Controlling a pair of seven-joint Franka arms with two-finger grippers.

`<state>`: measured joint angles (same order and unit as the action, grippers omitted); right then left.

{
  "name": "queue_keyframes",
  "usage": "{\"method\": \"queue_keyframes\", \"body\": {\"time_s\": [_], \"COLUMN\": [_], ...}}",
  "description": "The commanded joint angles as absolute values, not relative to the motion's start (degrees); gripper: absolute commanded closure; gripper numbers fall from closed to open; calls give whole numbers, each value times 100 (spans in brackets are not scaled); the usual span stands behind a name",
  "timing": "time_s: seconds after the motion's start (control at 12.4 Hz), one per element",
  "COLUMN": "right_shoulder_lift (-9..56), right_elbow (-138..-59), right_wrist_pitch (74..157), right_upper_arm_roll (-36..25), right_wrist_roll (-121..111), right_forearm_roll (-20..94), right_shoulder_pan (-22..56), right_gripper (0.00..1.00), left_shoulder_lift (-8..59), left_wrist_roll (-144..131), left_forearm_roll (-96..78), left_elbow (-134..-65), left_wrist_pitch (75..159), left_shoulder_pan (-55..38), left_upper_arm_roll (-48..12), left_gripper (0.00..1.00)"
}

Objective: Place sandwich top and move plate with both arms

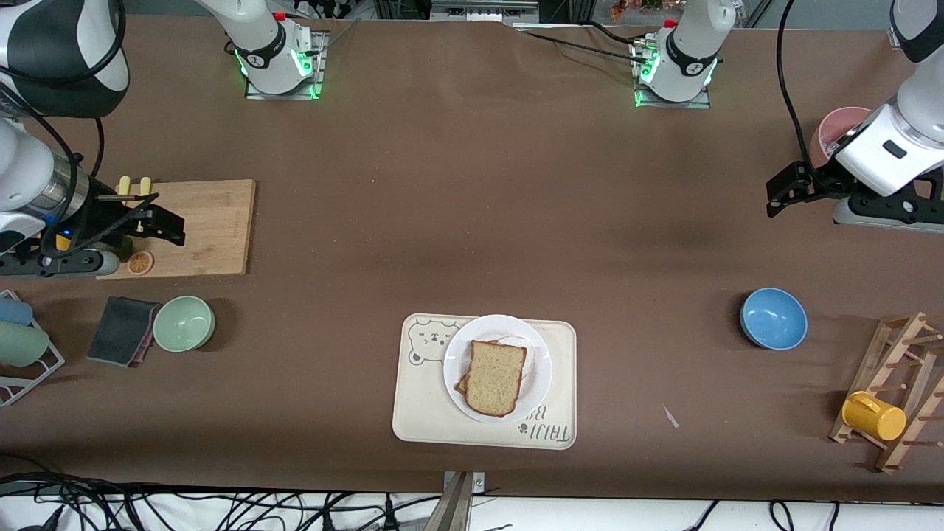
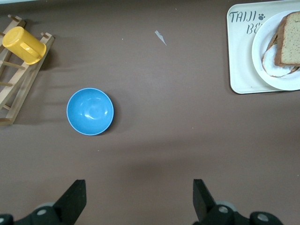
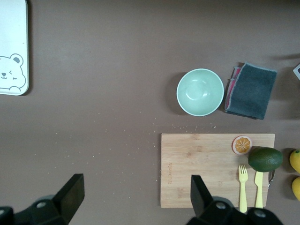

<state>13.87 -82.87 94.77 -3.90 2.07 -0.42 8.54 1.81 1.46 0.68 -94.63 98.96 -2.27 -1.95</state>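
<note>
The sandwich top [image 1: 495,376], a light tan speckled slice, lies on a darker slice on the small white plate [image 1: 542,372]. The plate sits on the cream bear tray [image 1: 420,413], near the front edge of the table. A bit of egg white shows under the slices. The left wrist view shows the slice [image 2: 293,40] and plate [image 2: 262,47] at its edge. My left gripper [image 1: 782,193] is open and empty over bare table at the left arm's end; it also shows in the left wrist view [image 2: 138,199]. My right gripper [image 1: 158,225] is open and empty over the cutting board's edge; it also shows in the right wrist view [image 3: 136,194].
A blue bowl [image 1: 773,318] and a wooden rack [image 1: 907,354] with a yellow mug [image 1: 874,415] stand toward the left arm's end. A green bowl [image 1: 184,323], dark cloth [image 1: 122,330] and cutting board [image 1: 210,228] with avocado [image 3: 265,159] and cutlery lie toward the right arm's end.
</note>
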Motion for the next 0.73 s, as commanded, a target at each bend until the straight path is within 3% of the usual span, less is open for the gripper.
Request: {"method": "queue_keyframes", "body": {"time_s": [0.0,0.65], "right_shoulder_lift": [1310,1318], "right_elbow": [-8323,-8323], "right_wrist_pitch": [9492,9492], "right_upper_arm_roll": [-404,-387], "right_wrist_roll": [123,123], "right_forearm_roll": [44,-9], "right_shoulder_pan": [826,861], "right_gripper": [0,0], "left_shoulder_lift": [211,211], "left_wrist_roll": [132,123], "left_forearm_roll": [104,264], "left_elbow": [-9387,-9396], "left_wrist_pitch": [9800,9800], "left_shoulder_pan": [-229,-237], "left_upper_arm_roll": [-167,-193], "left_gripper": [0,0]}}
